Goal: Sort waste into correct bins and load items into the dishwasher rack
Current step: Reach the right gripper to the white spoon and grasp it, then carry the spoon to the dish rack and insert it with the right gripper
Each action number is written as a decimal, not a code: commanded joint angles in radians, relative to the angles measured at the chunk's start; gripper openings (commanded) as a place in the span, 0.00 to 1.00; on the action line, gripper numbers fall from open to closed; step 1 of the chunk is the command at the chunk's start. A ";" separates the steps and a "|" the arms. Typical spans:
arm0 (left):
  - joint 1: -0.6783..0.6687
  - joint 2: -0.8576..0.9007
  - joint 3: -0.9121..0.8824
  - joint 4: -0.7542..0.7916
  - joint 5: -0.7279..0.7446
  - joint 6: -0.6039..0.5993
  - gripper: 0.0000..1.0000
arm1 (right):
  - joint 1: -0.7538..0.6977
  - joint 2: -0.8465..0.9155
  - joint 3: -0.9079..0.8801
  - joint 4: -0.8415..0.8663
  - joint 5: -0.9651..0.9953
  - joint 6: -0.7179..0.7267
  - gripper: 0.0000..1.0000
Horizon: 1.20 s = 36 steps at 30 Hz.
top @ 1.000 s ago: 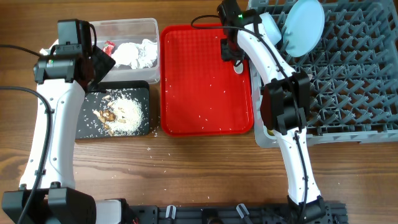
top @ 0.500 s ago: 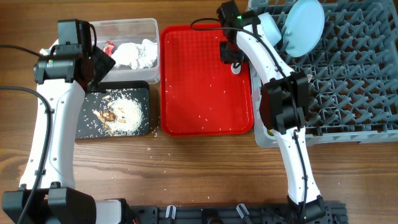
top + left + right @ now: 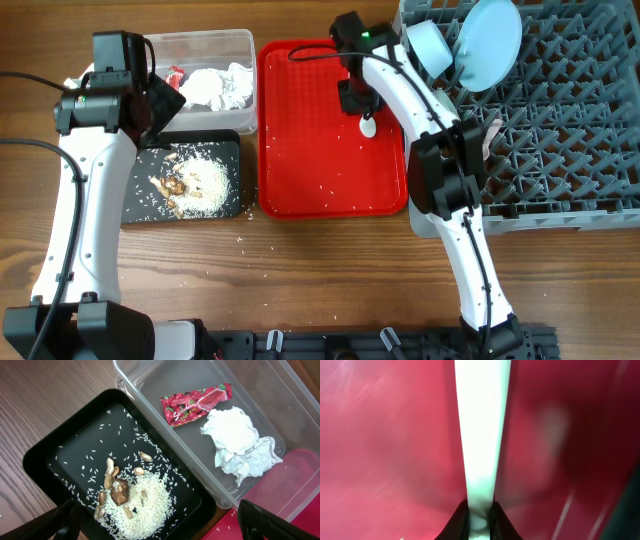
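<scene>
My right gripper [image 3: 358, 98] is shut on the handle of a white plastic spoon [image 3: 368, 125] over the far part of the red tray [image 3: 330, 185]. In the right wrist view the jaws [image 3: 480, 512] pinch the white handle [image 3: 482, 435] over blurred red. My left gripper [image 3: 165, 105] is open and empty [image 3: 155, 510] above the black tray [image 3: 140, 210], which holds rice with brown scraps [image 3: 135, 505]. The clear tub [image 3: 200, 40] holds the red wrapper [image 3: 196, 402] and white napkins [image 3: 237, 440]. The grey rack [image 3: 560, 120] holds the blue plate [image 3: 488, 42] and a blue bowl [image 3: 428, 42]. The cup and fork are not in view.
Loose rice grains lie scattered on the red tray and on the wooden table [image 3: 300, 280] in front of the black tray. The rack stands at the right, right beside the red tray. The clear tub and black tray stand one behind the other at the left.
My right gripper has moved left and a little toward the front over the red tray, carrying the spoon away from the tray's right edge. The left arm has not moved.
</scene>
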 commanded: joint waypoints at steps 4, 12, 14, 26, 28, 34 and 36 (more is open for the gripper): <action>0.003 0.003 0.007 0.000 0.001 -0.016 1.00 | 0.011 -0.099 0.001 -0.036 -0.144 -0.008 0.04; 0.003 0.003 0.007 0.000 0.001 -0.016 1.00 | 0.002 -0.451 0.001 -0.130 -0.139 -0.046 0.04; 0.003 0.003 0.007 0.000 0.001 -0.016 1.00 | -0.017 -0.532 0.001 -0.152 -0.137 -0.045 0.04; 0.003 0.003 0.007 0.000 0.001 -0.016 1.00 | -0.411 -0.690 -0.133 -0.307 -0.110 0.047 0.04; 0.003 0.003 0.007 0.000 0.001 -0.016 1.00 | -0.471 -0.690 -0.243 -0.307 -0.109 0.060 0.04; 0.003 0.003 0.007 0.000 0.001 -0.016 1.00 | -0.547 -0.690 -0.500 -0.249 -0.109 0.079 0.04; 0.003 0.003 0.007 0.000 0.001 -0.016 1.00 | -0.547 -0.690 -0.537 -0.225 -0.109 0.086 0.04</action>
